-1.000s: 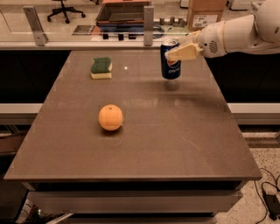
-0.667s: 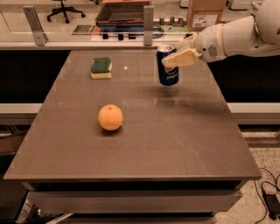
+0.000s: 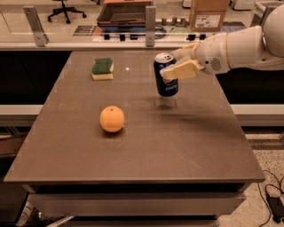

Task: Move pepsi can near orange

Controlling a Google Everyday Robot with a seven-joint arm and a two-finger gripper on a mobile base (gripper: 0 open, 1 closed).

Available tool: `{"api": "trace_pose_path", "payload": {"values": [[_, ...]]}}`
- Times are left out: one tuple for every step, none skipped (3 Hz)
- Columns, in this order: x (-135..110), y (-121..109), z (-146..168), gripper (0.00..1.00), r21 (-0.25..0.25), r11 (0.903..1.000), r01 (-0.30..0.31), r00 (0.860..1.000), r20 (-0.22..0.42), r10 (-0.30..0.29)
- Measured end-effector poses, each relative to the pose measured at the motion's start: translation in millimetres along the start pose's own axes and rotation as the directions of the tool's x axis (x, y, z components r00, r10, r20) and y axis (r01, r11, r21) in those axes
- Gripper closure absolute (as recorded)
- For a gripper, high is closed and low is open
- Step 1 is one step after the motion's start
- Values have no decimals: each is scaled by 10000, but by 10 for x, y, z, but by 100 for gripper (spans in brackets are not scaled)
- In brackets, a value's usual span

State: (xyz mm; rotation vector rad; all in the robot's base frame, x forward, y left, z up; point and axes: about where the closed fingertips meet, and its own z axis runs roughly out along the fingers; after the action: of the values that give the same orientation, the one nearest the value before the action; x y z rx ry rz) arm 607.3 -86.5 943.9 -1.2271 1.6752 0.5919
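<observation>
A broad, dark grey-brown table [image 3: 177, 150] fills most of the camera view, its top seen from above and in front, with a pale counter [image 3: 88, 42] running along behind it and a cardboard box [image 3: 209, 13] standing at the far right of that counter. The robot's white arm [image 3: 248, 46] reaches in from the right edge, over the table's far right part. At its end the gripper [image 3: 169, 64] is clamped on the pepsi can [image 3: 167, 85], one tan finger [image 3: 182, 71] lying across the near side of the can just under its rim and the other showing behind it. The can stands upright in that grasp, silver top up and the round logo facing the camera, held just clear of the tabletop with its shadow on the surface below. It hangs over the far half of the table, right of centre. The orange [image 3: 112, 119] rests on the table toward the near left of the can, well apart from it, stem dimple on top. The green-and-yellow sponge [image 3: 102, 68] lies flat near the far left, green side up, beyond the orange and level with the can across the table.
</observation>
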Motion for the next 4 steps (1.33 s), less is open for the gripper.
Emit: {"api": "trace_pose_path", "payload": {"values": [[-28,202,-51,100,352,9994,-12,9995,316,0],[-33,422,-48,100,924,9955,-187,9981,610,131],[15,648,-4,100,1386,9890,-518,9962,764,415],[55,784,26,100,1643,9838,-724,9947,844,591]]}}
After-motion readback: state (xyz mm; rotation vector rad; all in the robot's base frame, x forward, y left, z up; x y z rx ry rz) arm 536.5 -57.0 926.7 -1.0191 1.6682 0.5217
